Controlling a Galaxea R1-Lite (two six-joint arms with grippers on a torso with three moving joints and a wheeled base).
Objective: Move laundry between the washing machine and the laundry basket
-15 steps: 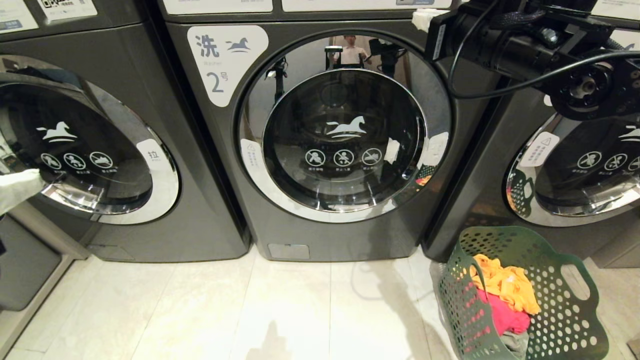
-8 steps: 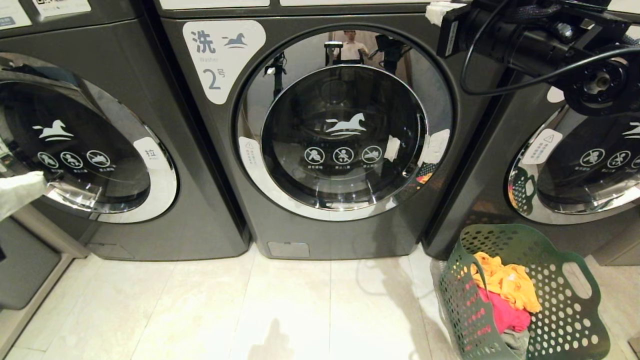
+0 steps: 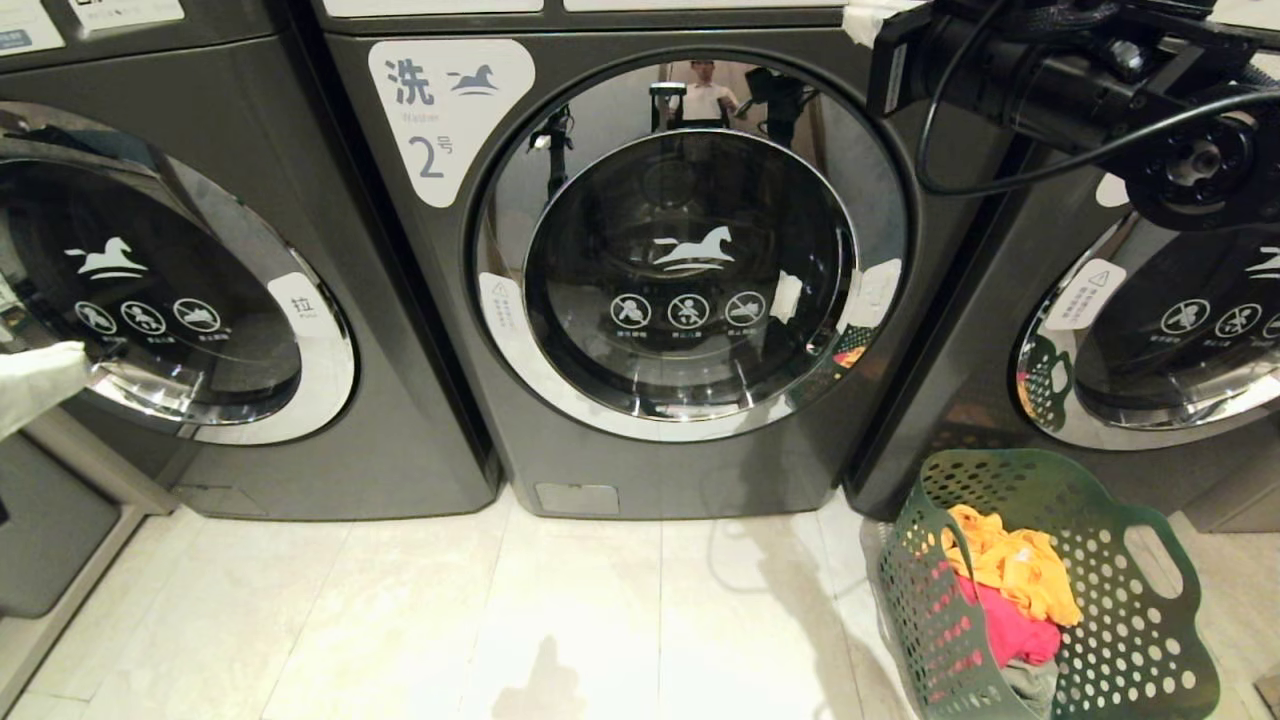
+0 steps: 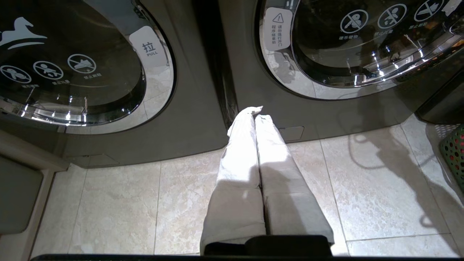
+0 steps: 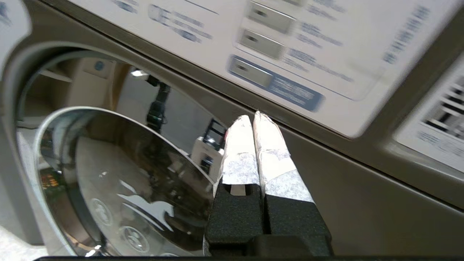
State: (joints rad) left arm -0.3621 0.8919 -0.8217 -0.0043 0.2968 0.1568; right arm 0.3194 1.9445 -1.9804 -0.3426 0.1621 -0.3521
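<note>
The washing machine (image 3: 440, 330) labelled 2 stands in the middle with its round chrome-rimmed door (image 3: 690, 250) closed. At the lower right the green laundry basket (image 3: 1130, 640) sits on the floor and holds the laundry: an orange-yellow garment (image 3: 1010, 565) on top, a pink-red one (image 3: 1010, 630) under it, and a grey one (image 3: 1030, 685) at the bottom. My right gripper (image 3: 862, 18) is shut and empty, high by the door's upper right (image 5: 253, 117), just under the control panel (image 5: 290, 54). My left gripper (image 4: 255, 112) is shut and empty, low at the far left (image 3: 40, 385).
Grey machines stand on both sides: one at the left (image 3: 200, 300) and one at the right (image 3: 1150, 330), right behind the basket. Pale floor tiles (image 3: 500, 620) lie in front. A person shows mirrored in the door's chrome.
The whole head view has shifted up slightly. The right arm's end has edged a little to the right at the top. Both grippers stay shut; laundry and door are unchanged.
</note>
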